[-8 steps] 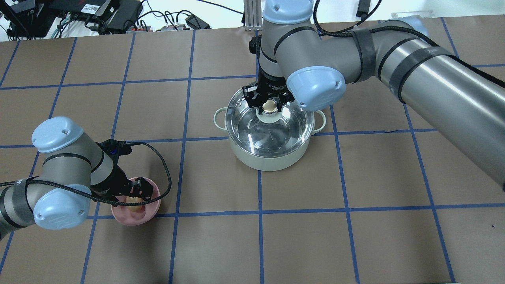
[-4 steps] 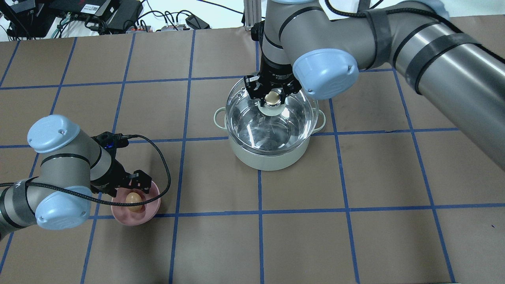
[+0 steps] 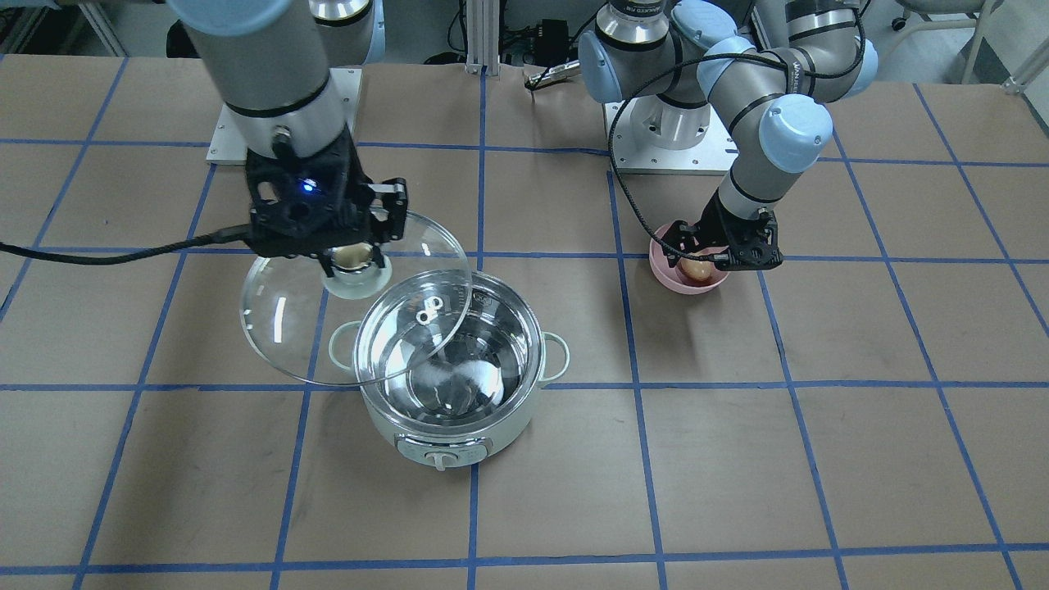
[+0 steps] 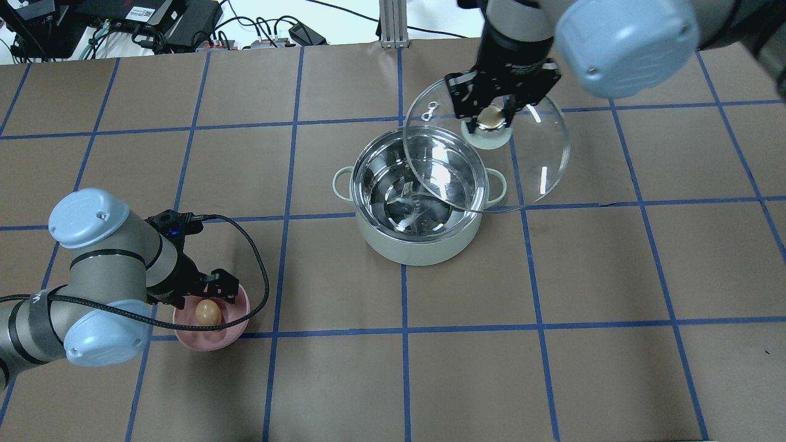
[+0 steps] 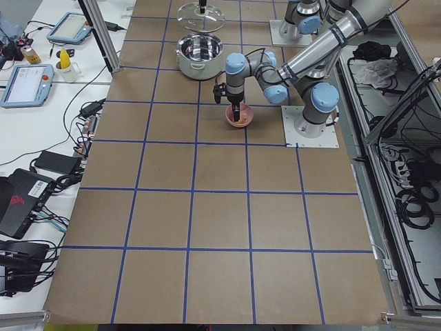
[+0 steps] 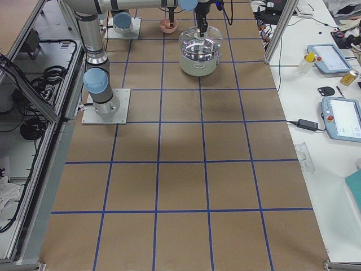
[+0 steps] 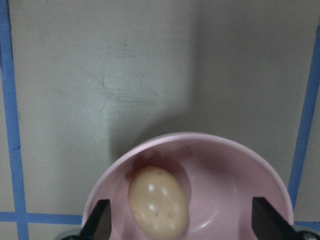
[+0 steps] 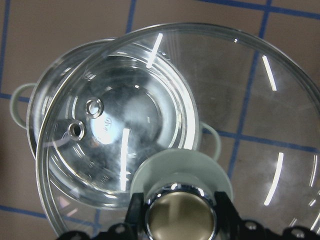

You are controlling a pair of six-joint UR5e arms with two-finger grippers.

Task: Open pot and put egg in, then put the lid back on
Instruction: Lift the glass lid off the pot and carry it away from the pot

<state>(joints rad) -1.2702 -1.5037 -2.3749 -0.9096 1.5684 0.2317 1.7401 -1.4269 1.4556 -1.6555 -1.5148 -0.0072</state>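
The mint-green pot [image 4: 424,248] stands open mid-table, its steel inside bare; it also shows in the front view [image 3: 447,430]. My right gripper [image 4: 491,116] is shut on the beige knob [image 3: 354,257] of the glass lid [image 4: 543,166]. It holds the lid in the air, off to the pot's right and overlapping its rim. The right wrist view shows the lid [image 8: 175,90] above the pot. The tan egg [image 4: 207,312] lies in a pink bowl [image 4: 212,341]. My left gripper [image 4: 206,293] is open above the bowl, with the egg [image 7: 157,207] between its fingertips [image 7: 100,222] and untouched.
The brown table has a blue tape grid. Cables and electronics [image 4: 153,24] lie beyond the far edge. A black cable [image 4: 258,264] loops from my left wrist beside the bowl. The two arm bases [image 3: 672,131] stand at the robot's side of the table.
My right gripper has lifted the lid off the pot and carried it up and to the right. My left gripper has shifted slightly over the bowl, and more of the egg shows.
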